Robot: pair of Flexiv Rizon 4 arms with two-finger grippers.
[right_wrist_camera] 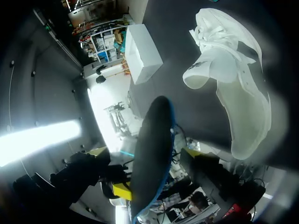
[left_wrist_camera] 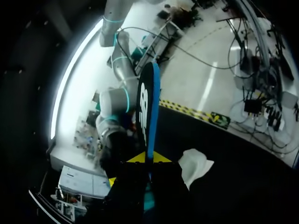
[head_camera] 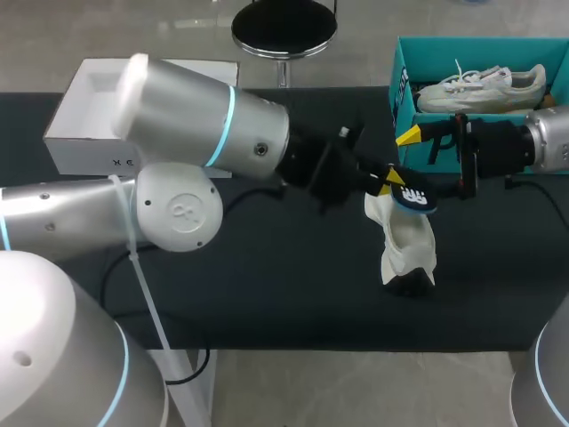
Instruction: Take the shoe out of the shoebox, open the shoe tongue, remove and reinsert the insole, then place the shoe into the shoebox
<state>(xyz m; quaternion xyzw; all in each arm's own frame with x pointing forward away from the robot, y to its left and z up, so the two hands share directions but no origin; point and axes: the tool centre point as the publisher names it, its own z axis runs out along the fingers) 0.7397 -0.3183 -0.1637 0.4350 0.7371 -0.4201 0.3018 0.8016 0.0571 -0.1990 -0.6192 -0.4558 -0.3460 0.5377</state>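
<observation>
now, left tool (left_wrist_camera: 149, 158) tight on the insole (left_wrist_camera: 148, 102) by the white shoe (head_camera: 404, 245); right tool (right_wrist_camera: 149, 163) spread nearby

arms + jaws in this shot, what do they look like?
Left arm and right arm: silver cylindrical links, light-blue rings, black wrist sections. The left has a round embossed joint cap and a white strap; the right trails a black cable. Jaws are black with yellow tips.

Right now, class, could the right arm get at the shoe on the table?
Probably yes: the right gripper is close beside the shoe, though the left gripper, holding the insole, crowds its top.
</observation>
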